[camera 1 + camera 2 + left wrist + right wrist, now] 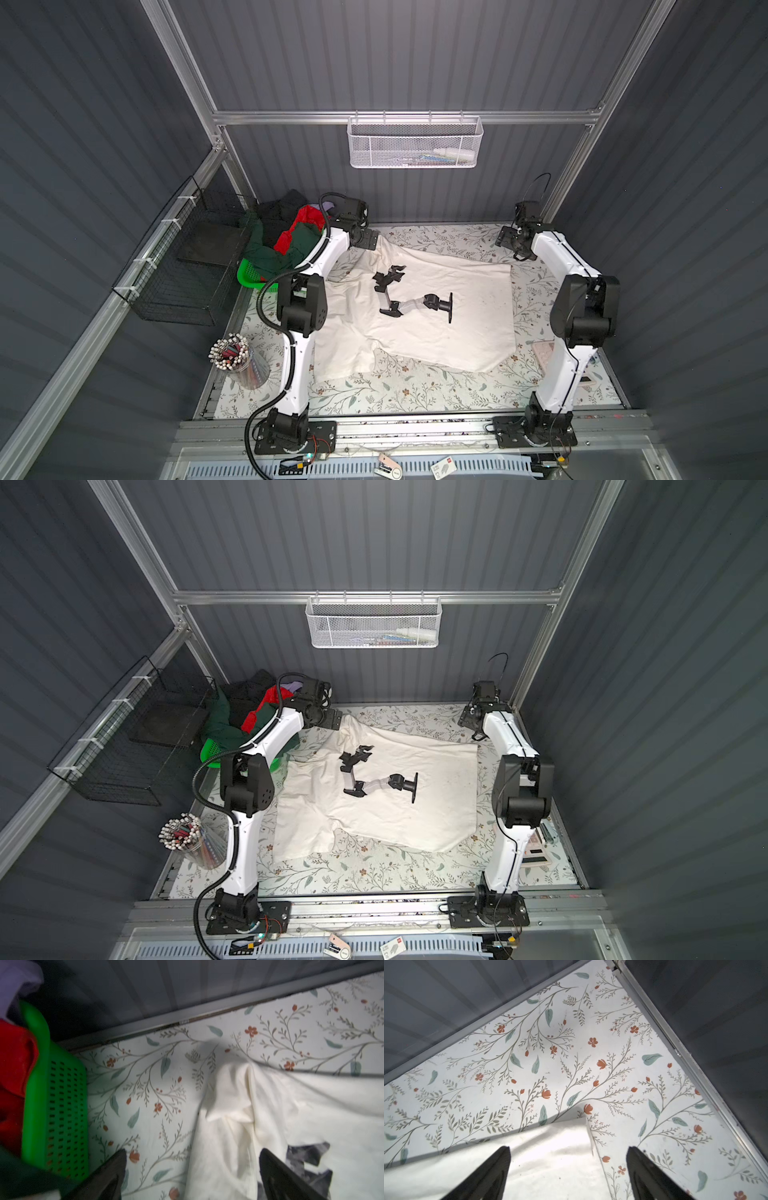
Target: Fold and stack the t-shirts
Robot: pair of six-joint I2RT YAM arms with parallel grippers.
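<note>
A cream-white t-shirt (436,332) lies spread, a little rumpled, across the middle of the floral table (395,395) in both top views. Its black-grey print (409,297) faces up. The left gripper (365,240) sits at the upper left of the shirt, over a bunched edge of the cloth. In the left wrist view its fingers (112,1174) stand wide apart, with the cloth lying loose below them and nothing pinched. The right gripper (509,239) hangs near the shirt's upper right corner. In the right wrist view its fingers (492,1172) are also spread wide, above that corner and holding nothing. At the left of the frame, just beside the left gripper, a green basket (249,274) holds the other t-shirts (266,253), a heap of dark green, red, black and lavender.
</note>
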